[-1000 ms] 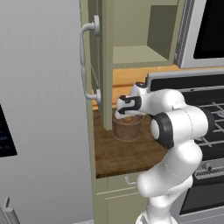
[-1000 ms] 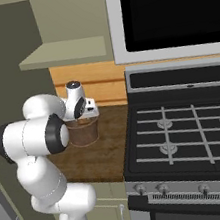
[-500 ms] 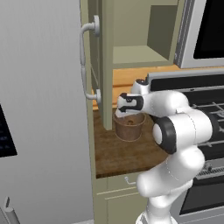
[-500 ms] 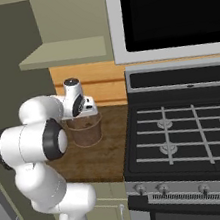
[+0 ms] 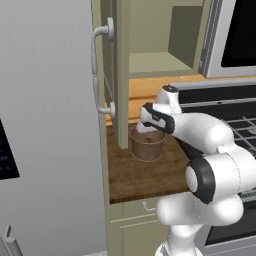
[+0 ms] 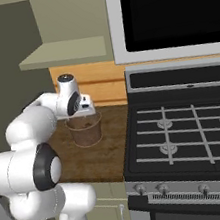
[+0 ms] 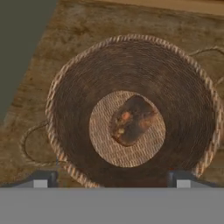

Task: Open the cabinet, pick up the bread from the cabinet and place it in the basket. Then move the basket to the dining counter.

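Note:
The small woven basket [image 5: 146,145] [image 6: 86,129] stands upright on the short dark wood worktop [image 5: 145,175], just right of the open cabinet door [image 5: 121,75]. Seen from above in the hand view, the dark brown bread [image 7: 131,120] lies on the basket's [image 7: 65,100] pale floor, touching neither finger. My gripper [image 5: 146,128] [image 6: 84,108] [image 7: 111,180] hangs directly over the basket's mouth, open, with nothing between its fingertips [image 7: 41,179]. The cabinet's pale shelf [image 5: 155,62] is bare. The dining counter is out of view.
A grey fridge [image 5: 45,125] fills the left. A black stove [image 6: 186,129] borders the worktop on the right, with a microwave [image 6: 166,11] above it. An olive drawer with a hook pull [image 5: 147,206] sits under the worktop.
The jaws have spread wide over the basket, and the bread now rests on the basket's floor. The elbow has dropped and drawn back; the basket has shifted slightly to the right.

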You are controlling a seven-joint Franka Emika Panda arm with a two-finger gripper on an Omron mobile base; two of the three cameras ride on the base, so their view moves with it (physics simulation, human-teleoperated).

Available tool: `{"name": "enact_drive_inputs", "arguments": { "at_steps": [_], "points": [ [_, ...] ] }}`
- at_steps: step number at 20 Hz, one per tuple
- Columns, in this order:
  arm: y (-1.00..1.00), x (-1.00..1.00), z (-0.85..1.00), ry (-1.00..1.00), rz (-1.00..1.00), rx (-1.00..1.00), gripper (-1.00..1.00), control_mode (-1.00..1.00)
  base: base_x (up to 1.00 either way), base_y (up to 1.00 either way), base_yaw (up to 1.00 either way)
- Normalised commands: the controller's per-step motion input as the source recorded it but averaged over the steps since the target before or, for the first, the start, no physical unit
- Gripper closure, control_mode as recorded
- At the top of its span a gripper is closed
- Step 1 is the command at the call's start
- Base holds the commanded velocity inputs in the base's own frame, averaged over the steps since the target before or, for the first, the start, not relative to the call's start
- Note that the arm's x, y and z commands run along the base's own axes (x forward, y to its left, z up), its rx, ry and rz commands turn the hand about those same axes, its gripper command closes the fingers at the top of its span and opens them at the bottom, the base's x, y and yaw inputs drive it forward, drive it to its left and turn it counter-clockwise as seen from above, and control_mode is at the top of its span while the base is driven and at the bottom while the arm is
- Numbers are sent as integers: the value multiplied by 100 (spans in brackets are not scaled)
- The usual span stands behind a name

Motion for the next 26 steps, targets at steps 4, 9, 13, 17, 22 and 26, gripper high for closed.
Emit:
{"name": "enact_drive_inputs", "arguments": {
  "at_steps": [4,9,13,17,22,26],
  "points": [
    [-46,-41,0,0,-19,0,-100,-100,0,0,0],
    [-47,-39,0,0,-28,4,-100,-100,0,0,0],
    [-11,-16,-3,2,-40,8,-100,-100,0,0,0],
    [22,32,-5,0,-31,16,-100,-100,0,0,0],
    [4,26,-8,1,-21,19,-100,-100,0,0,0],
    [0,18,-45,14,-16,15,-100,-100,0,0,0]
  ]
}}
